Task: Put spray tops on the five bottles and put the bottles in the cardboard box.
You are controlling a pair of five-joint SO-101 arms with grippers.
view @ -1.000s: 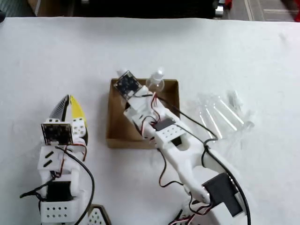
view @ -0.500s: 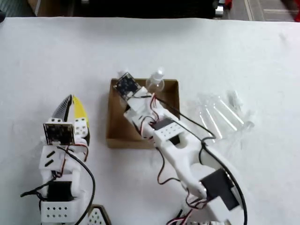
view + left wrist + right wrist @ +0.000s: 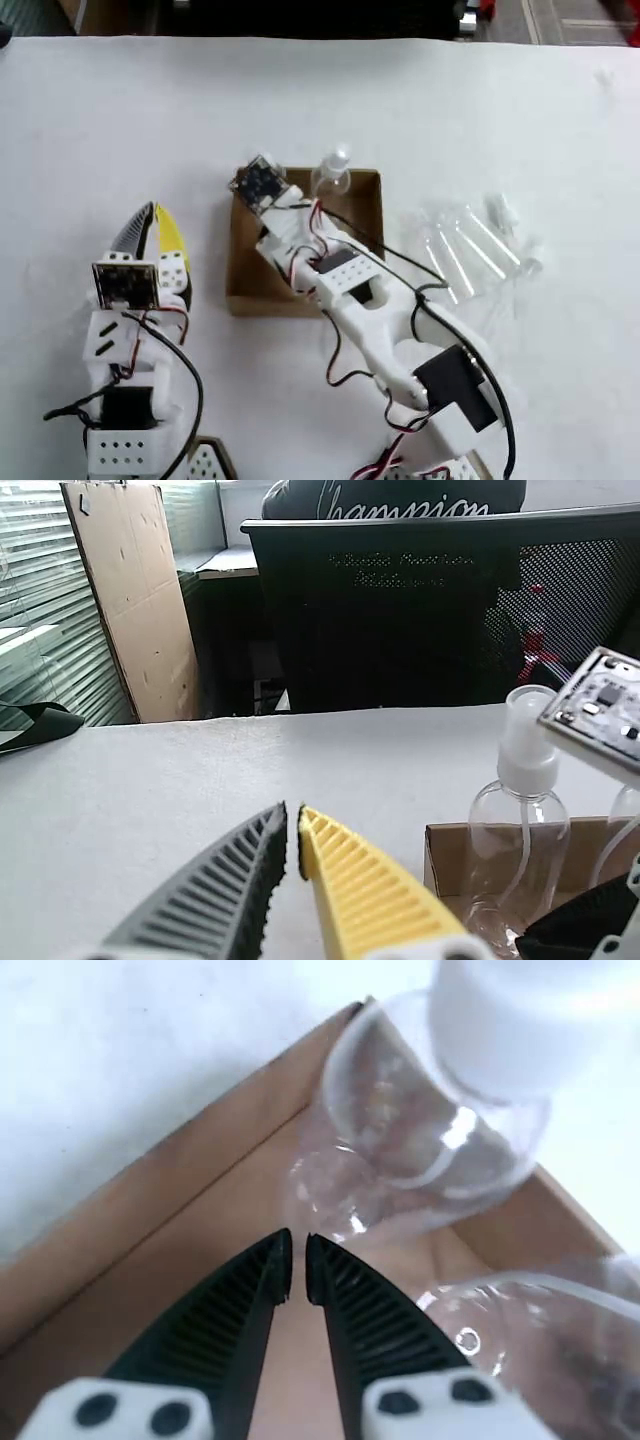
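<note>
A cardboard box (image 3: pixel 372 188) lies on the white table. In it a clear bottle (image 3: pixel 333 177) with a white spray top stands at the far wall. My right arm's wrist (image 3: pixel 258 187) hangs over the box's far left corner. My right gripper (image 3: pixel 298 1263) is shut on nothing, low inside the box (image 3: pixel 170 1175), just short of that bottle (image 3: pixel 420 1140). A second clear bottle (image 3: pixel 560 1330) stands beside it. My left gripper (image 3: pixel 150 222) rests shut on the table left of the box. The left wrist view has its fingers (image 3: pixel 290 830) closed, with the standing bottles (image 3: pixel 520 820) beyond.
Several clear plastic pieces (image 3: pixel 470 245) lie on the table right of the box. The right arm's cables (image 3: pixel 400 260) run across the box's near right corner. A dark chair (image 3: pixel 400 610) stands past the table's far edge.
My right arm has swung its wrist a little to the left over the box. The left arm has barely shifted.
</note>
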